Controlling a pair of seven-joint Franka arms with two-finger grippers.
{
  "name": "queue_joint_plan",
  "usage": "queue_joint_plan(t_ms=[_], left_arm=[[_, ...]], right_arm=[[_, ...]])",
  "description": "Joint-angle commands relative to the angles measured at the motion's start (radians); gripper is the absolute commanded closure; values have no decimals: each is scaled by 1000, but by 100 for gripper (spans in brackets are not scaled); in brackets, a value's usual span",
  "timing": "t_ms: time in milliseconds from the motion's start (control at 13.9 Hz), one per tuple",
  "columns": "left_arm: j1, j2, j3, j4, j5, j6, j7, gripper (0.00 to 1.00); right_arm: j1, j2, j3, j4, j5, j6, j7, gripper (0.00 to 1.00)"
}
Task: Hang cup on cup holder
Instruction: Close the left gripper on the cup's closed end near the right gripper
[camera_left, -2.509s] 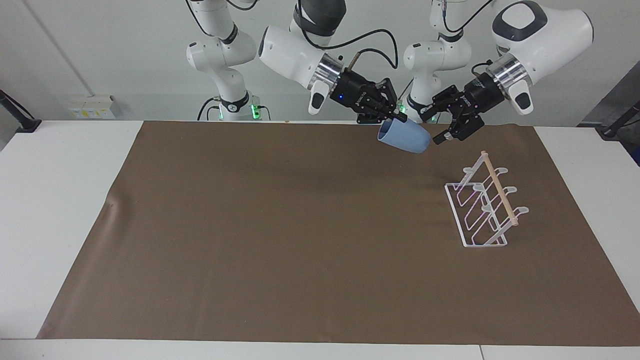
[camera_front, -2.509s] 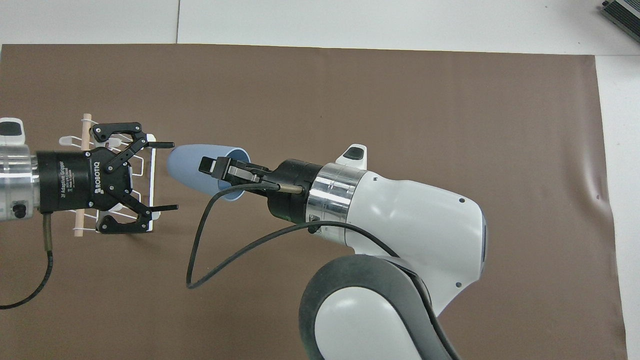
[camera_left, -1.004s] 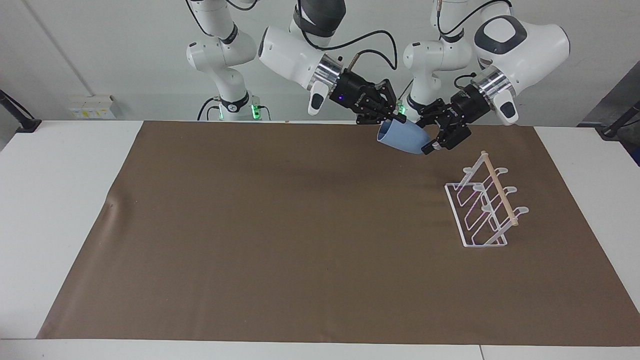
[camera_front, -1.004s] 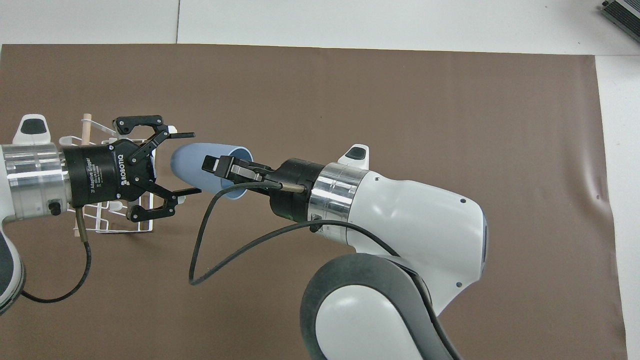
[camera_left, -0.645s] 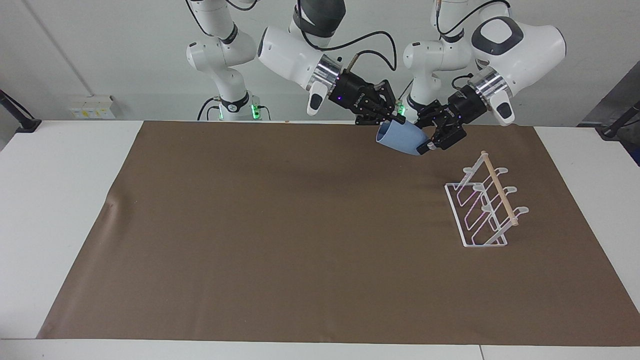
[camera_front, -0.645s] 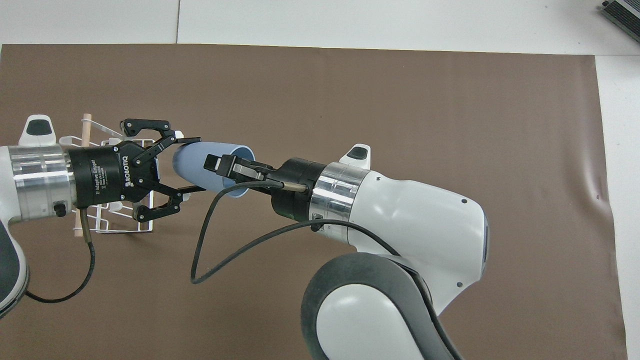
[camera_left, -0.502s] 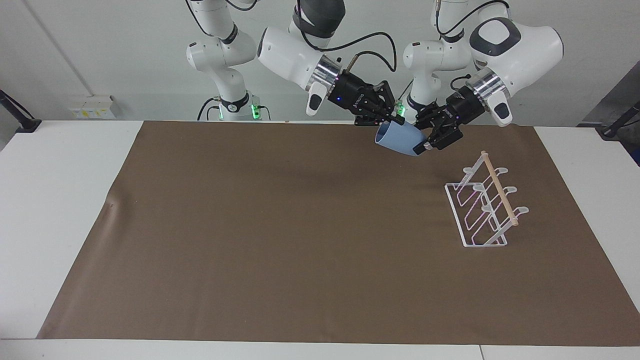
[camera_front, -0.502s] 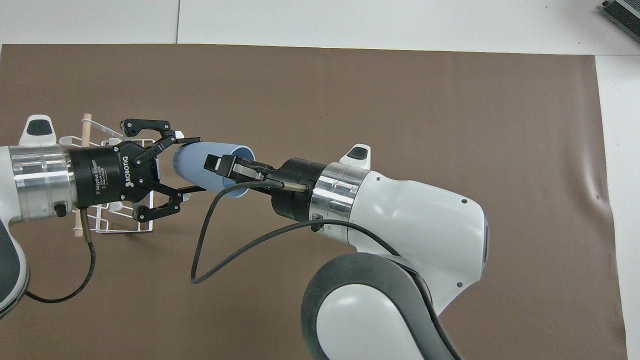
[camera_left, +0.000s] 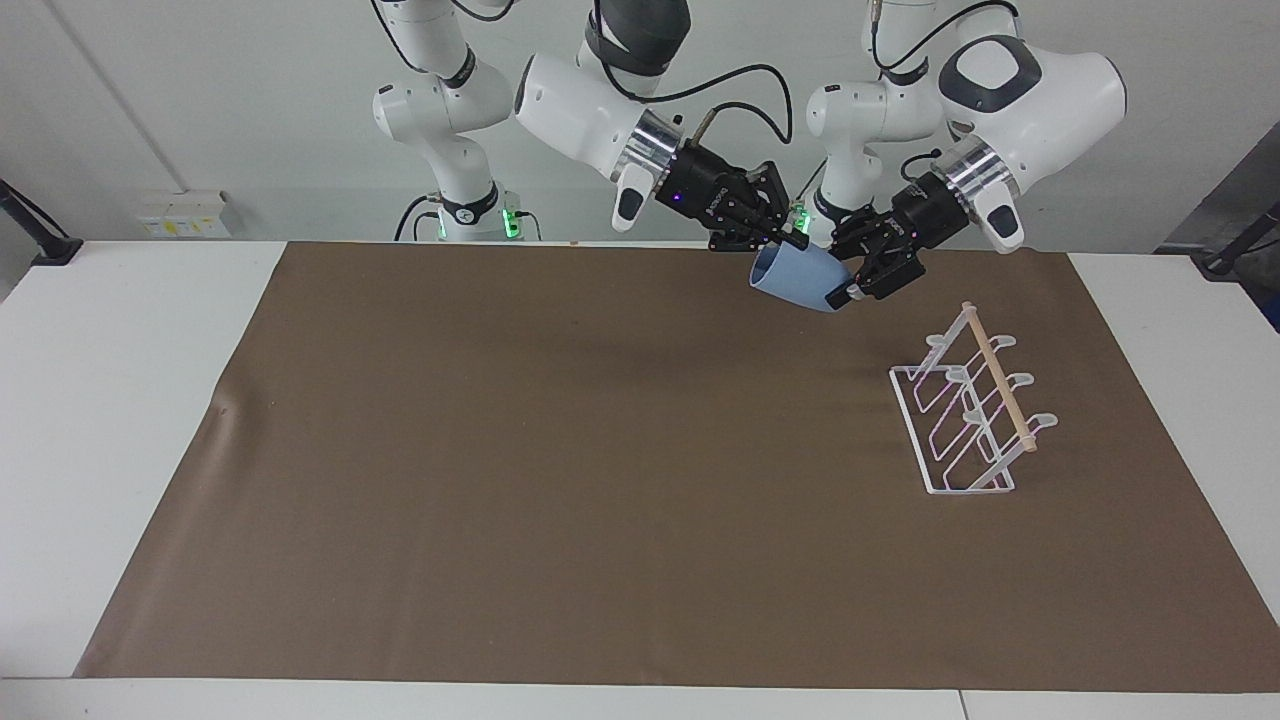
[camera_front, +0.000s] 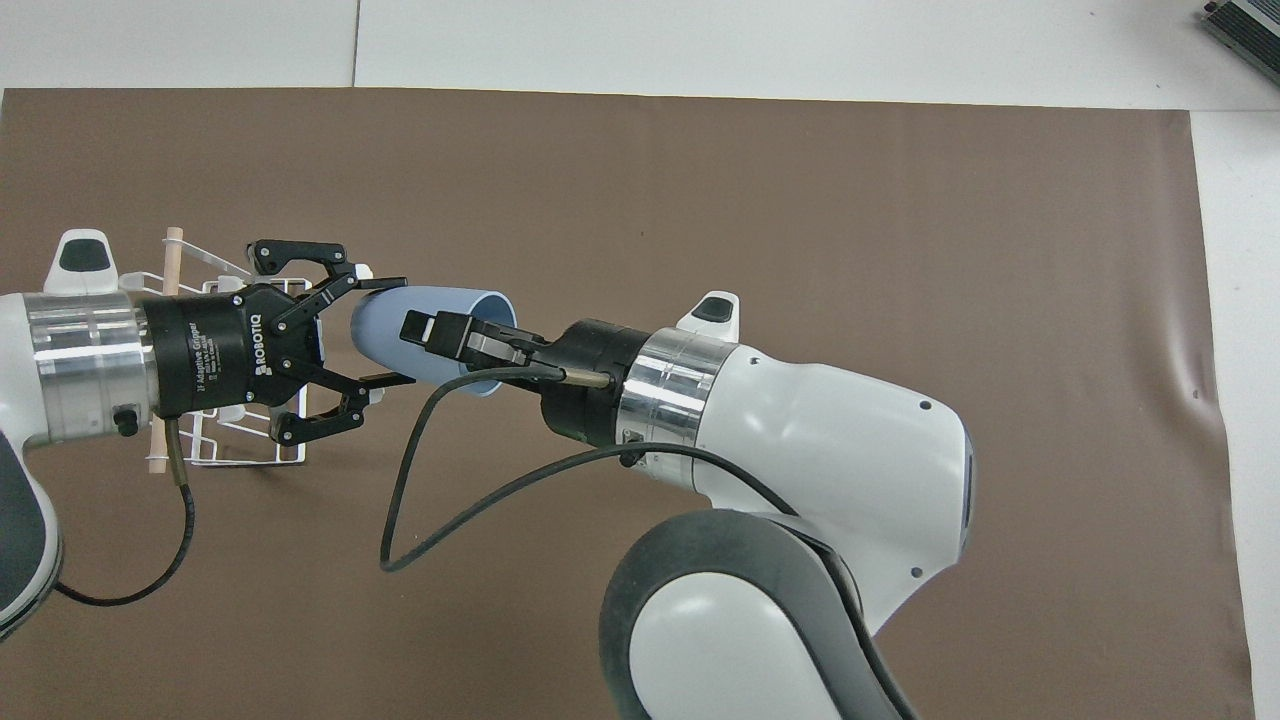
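The light-blue cup (camera_left: 797, 282) hangs in the air on its side. My right gripper (camera_left: 793, 240) is starting to open at its rim, one finger inside the mouth, as the overhead view (camera_front: 440, 335) shows. The cup (camera_front: 385, 330) points its closed end toward my left gripper (camera_front: 390, 330). That gripper is open, its fingers on either side of the cup's closed end, close to the wall; I cannot tell whether they touch. In the facing view the left gripper (camera_left: 843, 280) is level with the cup. The white wire cup holder (camera_left: 970, 415) stands on the mat toward the left arm's end, partly hidden under the left gripper in the overhead view (camera_front: 173, 262).
A brown mat (camera_left: 560, 480) covers most of the white table (camera_left: 120, 400). It has a small crease (camera_left: 225, 408) near the edge at the right arm's end. Both arms crowd the air above the mat near the robots' edge.
My left gripper has moved in from the holder's side to the cup's closed end and its fingers have narrowed around it. The right gripper has kept the cup almost still.
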Motion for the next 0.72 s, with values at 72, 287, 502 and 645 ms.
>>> queue_joint_plan(t_ms=[72,287,502,645], left_arm=[[-15,-8,8,-12,-4,14,12,100],[-12,-8,8,-12,-6,15,12,100],[-3,-8,8,-13,-4,11,12,100],[1,-5,11,-6,5,14,16,100]], right_arm=[[1,-18,0,-20,21,6,16,12],[1,-18,0,-20,17,3,14,13],[-4,-16,-1,-20,-33,-9,13,18],[-18,-13,-6,-17,-143,-72,13,19]])
